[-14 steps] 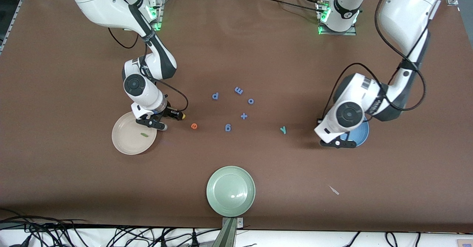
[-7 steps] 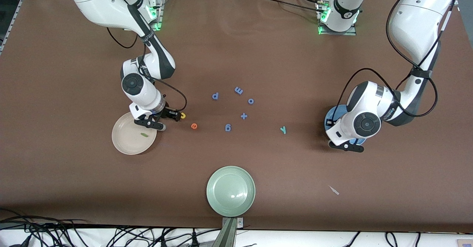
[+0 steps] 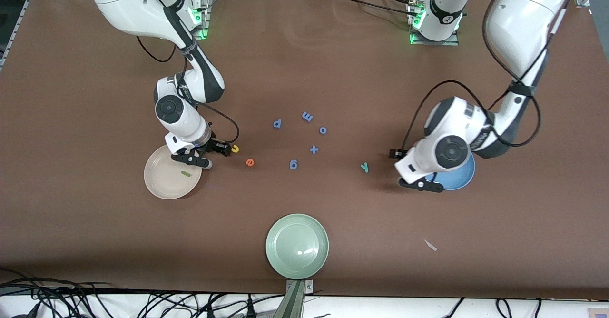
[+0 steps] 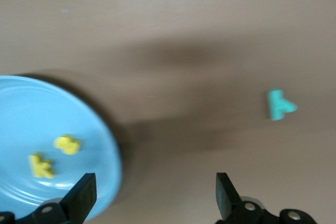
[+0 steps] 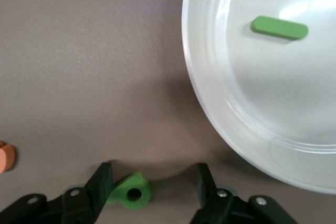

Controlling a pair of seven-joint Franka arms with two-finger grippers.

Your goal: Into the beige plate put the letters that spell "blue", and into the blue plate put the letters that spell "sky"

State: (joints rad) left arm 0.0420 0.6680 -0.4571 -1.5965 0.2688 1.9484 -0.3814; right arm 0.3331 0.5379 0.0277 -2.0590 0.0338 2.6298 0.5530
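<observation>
Nearest the front camera, the pale green plate lies empty and has no part in the task.

Farther back, toward the left arm's end of the table, the blue plate holds two of the "sky" letters, the yellow s and the yellow k, small, flat and foam-like, lying close together. In the last second the left arm swung over this plate and its jaws went from clenched to fully released. The left gripper now hangs empty, fingers spread wide, over the bare table at the plate's rim on the side of the teal y. So one more yellow letter appears to have been delivered, and only the y, flat on the table and well apart from the plate, is left for "sky".

Toward the right arm's end, the beige plate holds only the green l, a short rounded bar. The right gripper has hardly moved. It sits low just beside the plate, jaws apart and straddling the dark green b without gripping it. The yellow u lies just beside the gripper, and the orange e is near it on the table.

Farthest back, the blue letters lie scattered and untouched.
</observation>
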